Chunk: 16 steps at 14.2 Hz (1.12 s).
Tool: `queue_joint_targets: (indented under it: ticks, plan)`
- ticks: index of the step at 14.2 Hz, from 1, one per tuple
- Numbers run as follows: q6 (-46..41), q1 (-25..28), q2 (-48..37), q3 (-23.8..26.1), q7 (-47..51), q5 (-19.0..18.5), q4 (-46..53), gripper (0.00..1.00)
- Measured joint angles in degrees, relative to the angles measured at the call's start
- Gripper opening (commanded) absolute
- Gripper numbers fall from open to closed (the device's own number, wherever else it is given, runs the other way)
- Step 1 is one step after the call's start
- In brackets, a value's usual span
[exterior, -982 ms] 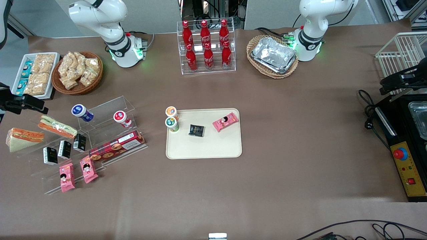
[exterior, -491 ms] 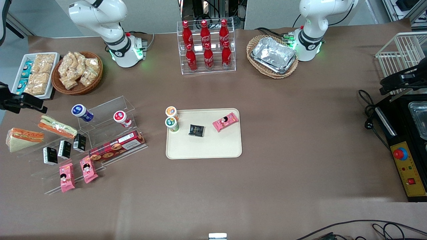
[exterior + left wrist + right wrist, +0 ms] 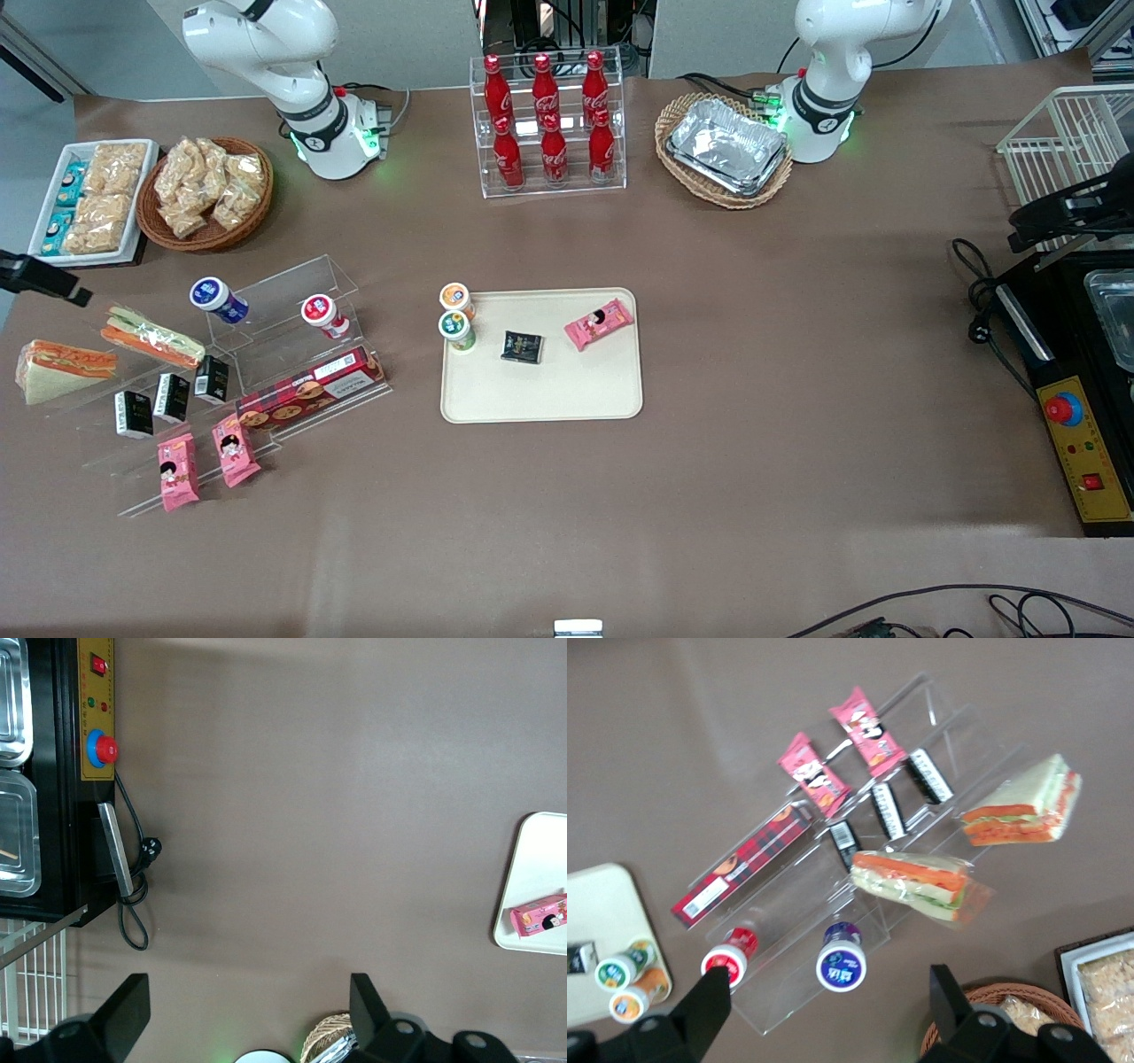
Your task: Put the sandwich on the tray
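Sandwich (image 3: 62, 369): you see it on the clear rack (image 3: 266, 354), beside a longer sandwich (image 3: 151, 337).
Tray (image 3: 540, 399): holds cups (image 3: 456, 321), packets.
Gripper (image 3: 828, 1014): above the rack, fingers spread, empty.

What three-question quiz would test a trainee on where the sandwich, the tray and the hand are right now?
1. True or false: the sandwich already lies on the tray.
2. Pick one. The hand is: A) shut on the sandwich; B) open and holding nothing, at the working arm's end of the table; C) hovering over the tray.
3. Fill in: the number of pink snack packs on the tray is ____.

Key: 1 false, it sits on the clear display stand. 2 B. 3 one pink packet.
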Motion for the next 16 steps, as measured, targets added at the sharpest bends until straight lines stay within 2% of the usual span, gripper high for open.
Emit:
queue_joint_targets:
  ticks: [4,10,16]
  plan:
    - [2.1,-0.6,1.9,-0.3,12.8,-5.2,0.0,1.00]
    - [9.0,-3.8,7.0,-3.8,24.7,-5.5,0.0,1.00]
    - [14.6,-6.8,11.6,-4.3,29.1,-5.5,-0.1,1.00]
